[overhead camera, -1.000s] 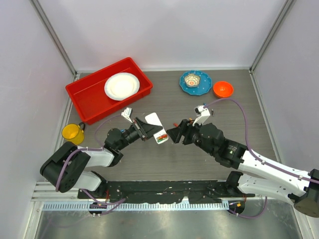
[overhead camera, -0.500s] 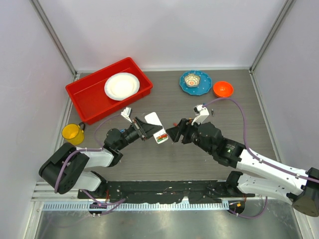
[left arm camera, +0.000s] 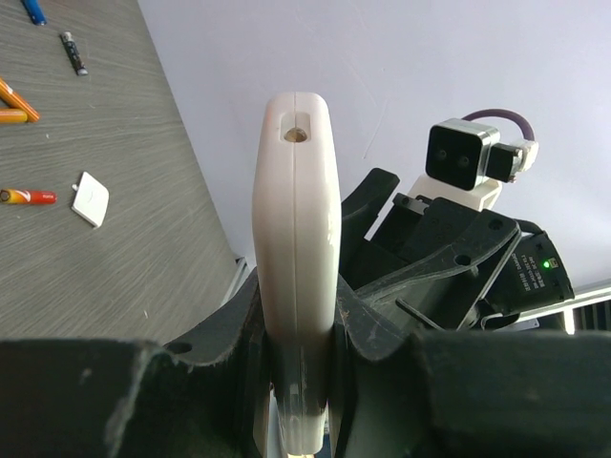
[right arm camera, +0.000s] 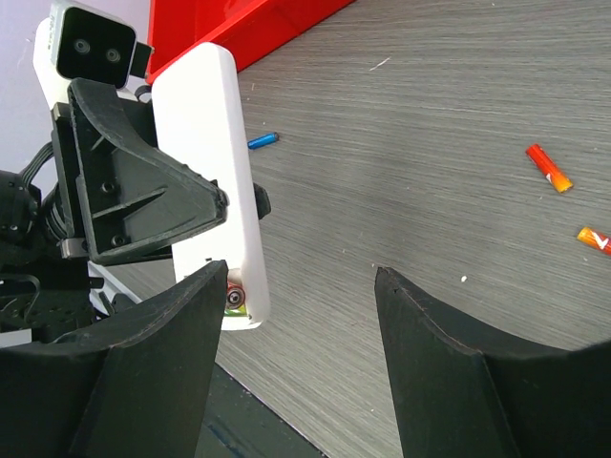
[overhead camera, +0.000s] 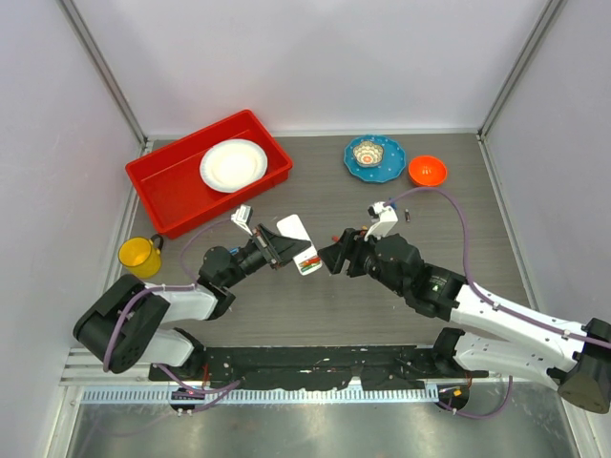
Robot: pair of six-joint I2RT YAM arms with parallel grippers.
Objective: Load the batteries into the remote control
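Observation:
My left gripper (overhead camera: 278, 249) is shut on the white remote control (overhead camera: 297, 240) and holds it off the table, seen edge-on between its fingers (left arm camera: 296, 229). The remote's open battery bay points down and to the right, with a red and a green battery in it (overhead camera: 309, 263); a battery's end shows there (right arm camera: 235, 298). My right gripper (overhead camera: 334, 258) stands open just right of that end (right arm camera: 298, 286), with nothing between its fingers. Loose batteries lie on the table: a blue one (right arm camera: 263, 141), two red-orange ones (right arm camera: 549, 168) (right arm camera: 594, 239) and a dark one (left arm camera: 73, 52).
A small white cover (left arm camera: 91, 198) lies flat on the table. The red tray (overhead camera: 162, 191) with a white plate (overhead camera: 233, 164) sits at the back left, and a yellow cup (overhead camera: 139, 254) at the left edge. A blue plate (overhead camera: 374, 156) and an orange bowl (overhead camera: 427, 170) stand at the back.
My right arm has crept slightly left toward the remote. The left gripper and the remote have not moved.

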